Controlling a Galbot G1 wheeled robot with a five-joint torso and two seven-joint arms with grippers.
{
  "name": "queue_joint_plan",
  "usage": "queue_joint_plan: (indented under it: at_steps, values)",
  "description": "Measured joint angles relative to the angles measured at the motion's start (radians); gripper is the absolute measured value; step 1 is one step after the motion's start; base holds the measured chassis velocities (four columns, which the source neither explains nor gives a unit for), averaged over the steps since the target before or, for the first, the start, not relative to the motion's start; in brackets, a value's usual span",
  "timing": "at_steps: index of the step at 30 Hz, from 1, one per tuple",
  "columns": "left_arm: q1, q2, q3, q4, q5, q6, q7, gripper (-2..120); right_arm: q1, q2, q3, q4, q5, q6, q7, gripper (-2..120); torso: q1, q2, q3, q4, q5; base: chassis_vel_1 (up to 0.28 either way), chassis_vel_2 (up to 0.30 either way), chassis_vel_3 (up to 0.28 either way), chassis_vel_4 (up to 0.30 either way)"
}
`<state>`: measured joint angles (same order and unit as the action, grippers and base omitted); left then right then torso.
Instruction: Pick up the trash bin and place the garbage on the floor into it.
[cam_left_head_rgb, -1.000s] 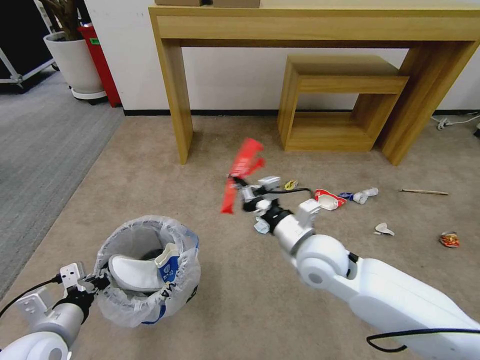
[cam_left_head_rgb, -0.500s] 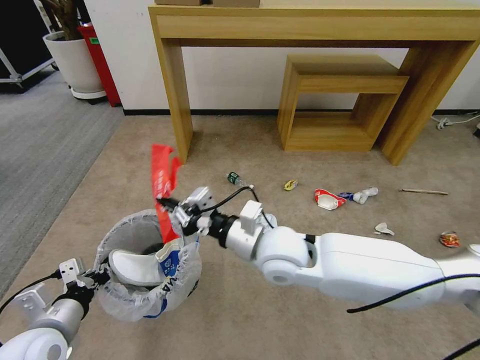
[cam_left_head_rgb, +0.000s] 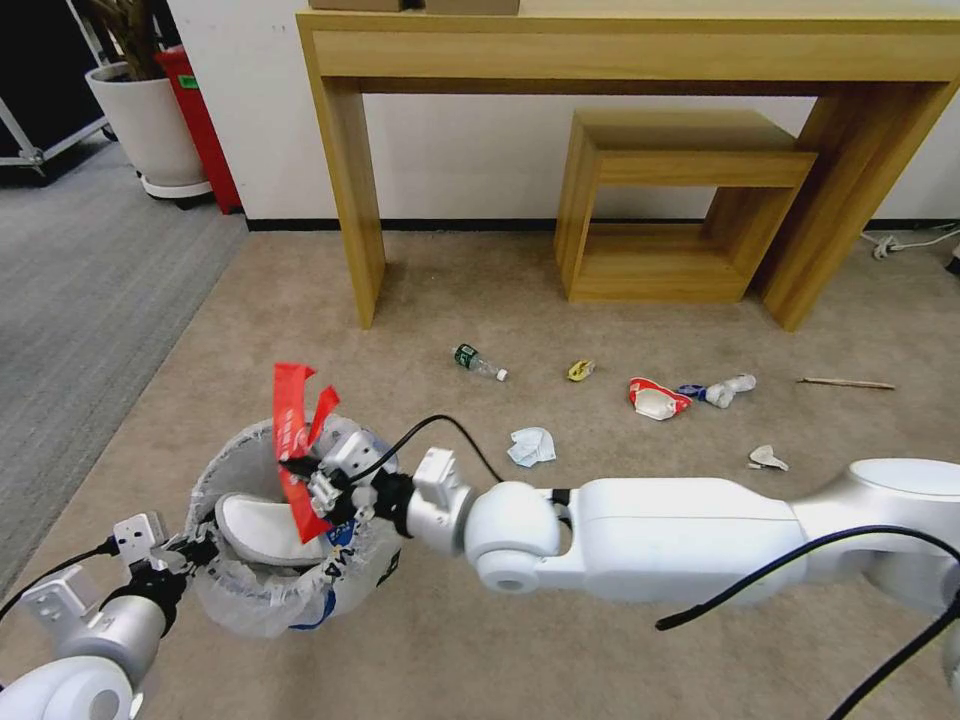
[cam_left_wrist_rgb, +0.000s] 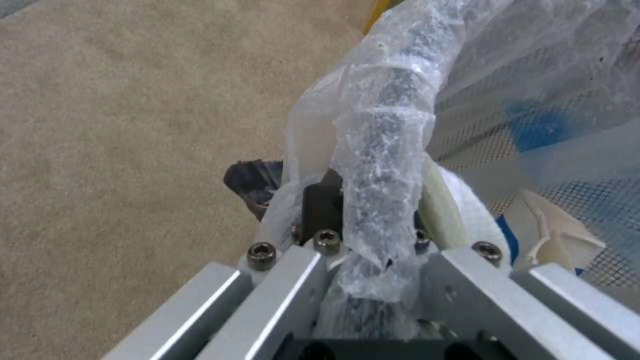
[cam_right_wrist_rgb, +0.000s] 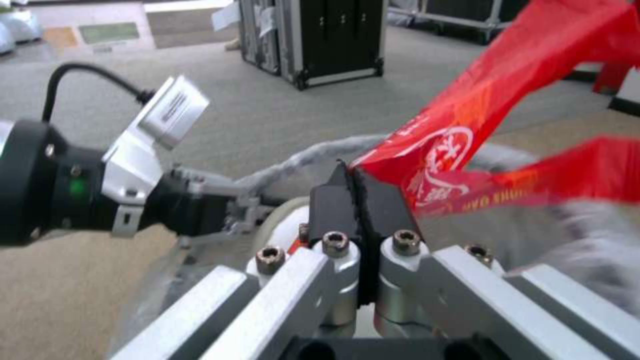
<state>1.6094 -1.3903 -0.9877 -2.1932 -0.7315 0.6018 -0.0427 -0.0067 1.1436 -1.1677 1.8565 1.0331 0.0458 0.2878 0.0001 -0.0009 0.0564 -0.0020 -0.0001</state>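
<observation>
our right pincer (cam_left_head_rgb: 312, 487) was closed tight on a red wrapper (cam_left_head_rgb: 293, 440), the black fingers (cam_right_wrist_rgb: 360, 200) pressed together with the wrapper's lower end pinched between them, and it hung just over the open mouth of the trash bin (cam_left_head_rgb: 262, 598). the wrapper stood up and flared above the rim, its lower tail dipping inside. our left pincer (cam_left_head_rgb: 178, 555) was clamped on the bin's near rim, fingers closed over the bunched translucent bag (cam_left_wrist_rgb: 380, 165), holding the bin just above the beige floor (cam_left_head_rgb: 480, 640). a white slipper (cam_left_head_rgb: 255, 528) lay inside the bin, with a blue-white paper cup (cam_left_head_rgb: 343, 537) beside it, partly hidden by our right wrist.

around us stood a large wooden table (cam_left_head_rgb: 640, 50) against the wall with a smaller wooden stand (cam_left_head_rgb: 680, 170) under it, and a white plant pot (cam_left_head_rgb: 150, 125) off on the grey carpet (cam_left_head_rgb: 70, 290). still on the floor beyond our right arm lay a red-and-white wrapper (cam_left_head_rgb: 657, 398), a crumpled white paper (cam_left_head_rgb: 531, 446), a small green-labelled bottle (cam_left_head_rgb: 478, 362), a thin wooden stick (cam_left_head_rgb: 846, 383), a bit of yellow litter (cam_left_head_rgb: 580, 370) and a small white scrap (cam_left_head_rgb: 767, 458).

half a second earlier our right pincer had been higher and farther over, at the bin's far edge; since then it had come down and in over the opening, uncovering the crumpled paper.
</observation>
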Motion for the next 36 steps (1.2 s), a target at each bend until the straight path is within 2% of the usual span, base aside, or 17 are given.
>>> queue_joint_plan:
  at_steps: [6, 12, 23, 25, 26, 28, 29, 32, 34, 36]
  values:
    - [-0.004, -0.001, 0.000, 0.001, -0.004, 0.000, 0.000, 1, -0.005, 0.027, -0.025, -0.032, -0.012, -0.012, 0.013, 0, 0.000, 0.000, 0.000, -0.0001, 0.0000, 0.000, 0.000, 0.000, 0.000]
    - [-0.002, -0.004, 0.002, 0.007, -0.004, -0.002, 0.001, 1, -0.026, 0.038, -0.038, -0.058, -0.030, -0.075, 0.078, 0, 0.000, 0.000, 0.000, -0.0002, 0.0000, 0.000, 0.000, 0.000, 0.000]
    - [0.003, -0.004, 0.002, 0.007, -0.004, -0.005, 0.004, 1, -0.045, 0.082, -0.046, -0.100, -0.044, -0.095, 0.115, 0, 0.000, 0.000, 0.000, 0.0000, 0.0001, 0.000, 0.000, 0.000, 0.000]
    - [0.003, -0.004, 0.002, 0.008, -0.004, -0.006, 0.005, 1, -0.047, 0.083, -0.046, -0.100, -0.046, -0.102, 0.122, 8, 0.000, 0.000, 0.000, 0.0000, 0.0001, 0.000, 0.000, 0.000, 0.000]
    - [0.003, -0.004, 0.002, 0.008, -0.004, -0.006, 0.005, 1, -0.047, 0.083, -0.046, -0.100, -0.046, -0.102, 0.122, 8, 0.000, 0.000, 0.000, 0.0000, 0.0001, 0.000, 0.000, 0.000, 0.000]
    - [0.001, -0.005, 0.003, 0.013, -0.003, -0.006, 0.005, 1, -0.050, 0.081, -0.044, -0.098, -0.050, -0.101, 0.126, 19, 0.000, 0.000, 0.000, 0.0000, 0.0001, 0.000, 0.000, 0.000, 0.000]
    - [0.001, -0.005, 0.003, 0.013, -0.003, -0.006, 0.005, 1, -0.050, 0.081, -0.044, -0.098, -0.050, -0.101, 0.126, 19, 0.000, 0.000, 0.000, 0.0000, 0.0001, 0.000, 0.000, 0.000, 0.000]
    - [-0.004, -0.002, 0.004, 0.020, -0.002, -0.006, 0.005, 1, -0.051, 0.059, -0.032, -0.070, -0.054, -0.098, 0.133, 34, 0.000, 0.000, 0.000, -0.0001, 0.0001, 0.000, 0.000, 0.000, 0.000]
    - [-0.005, 0.000, 0.004, 0.020, -0.002, -0.006, 0.005, 1, -0.051, 0.051, -0.027, -0.060, -0.054, -0.098, 0.135, 37, 0.000, 0.000, 0.000, -0.0001, 0.0001, 0.000, 0.000, 0.000, 0.000]
    - [-0.005, 0.000, 0.004, 0.020, -0.002, -0.006, 0.005, 1, -0.051, 0.039, -0.017, -0.047, -0.056, -0.096, 0.139, 48, 0.000, 0.000, 0.000, -0.0001, 0.0001, 0.000, 0.000, 0.000, 0.000]
